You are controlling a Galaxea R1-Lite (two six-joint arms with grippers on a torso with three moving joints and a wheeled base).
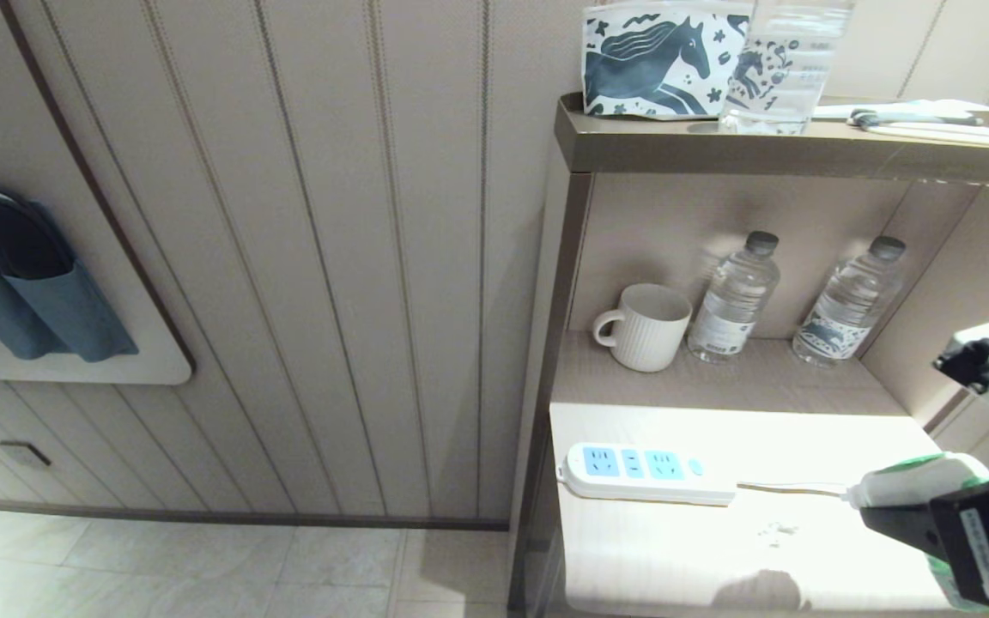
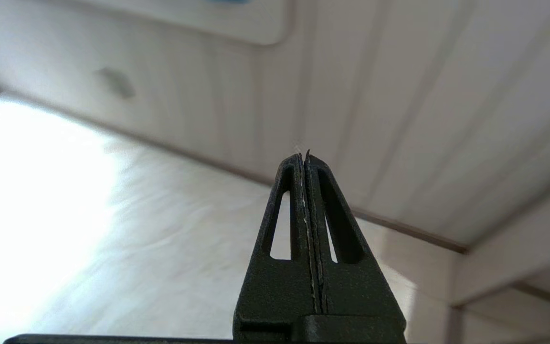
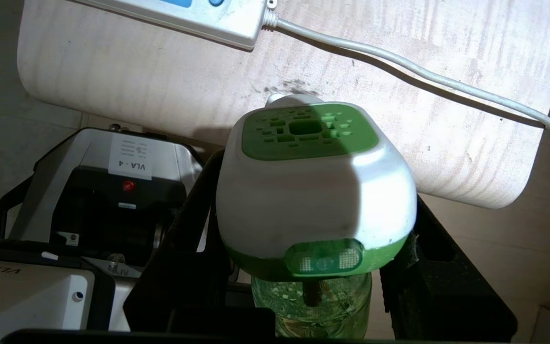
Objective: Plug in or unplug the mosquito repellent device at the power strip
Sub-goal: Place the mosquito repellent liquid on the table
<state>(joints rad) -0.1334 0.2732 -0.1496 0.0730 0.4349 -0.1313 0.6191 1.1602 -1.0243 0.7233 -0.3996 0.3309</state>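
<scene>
Item: repellent device (image 3: 315, 191). White rounded head with a green vented panel, green liquid bottle below. Held off the surface in the right gripper (image 3: 303, 248), whose black fingers (image 3: 179, 267) press against both sides of the head. In the head view it sits at the lower right, over the right end of the lower shelf (image 1: 718, 549), well apart from the sockets.

Item: power strip (image 1: 645, 471). Flat white bar with light-blue socket panels and a small blue button, lying along the left part of the lower shelf. All sockets visible are unoccupied. Its thin white cord (image 1: 791, 489) runs right toward the device.

Item: left gripper (image 2: 306, 157). Fingers pressed together, holding nothing, pointed at the pale floor and the panelled wall. Not seen in the head view.

Item: middle shelf. One ribbed white mug (image 1: 645, 327), handle to the left; two clear water bottles (image 1: 733, 297) with dark caps beside it, to the right.

Item: top shelf (image 1: 769, 146). A horse-print pouch (image 1: 662, 58), a clear container just beside it, and flat white items at the right end.

Item: wall, left. Two dark slippers (image 1: 18, 236) in blue pockets on a white board.
</scene>
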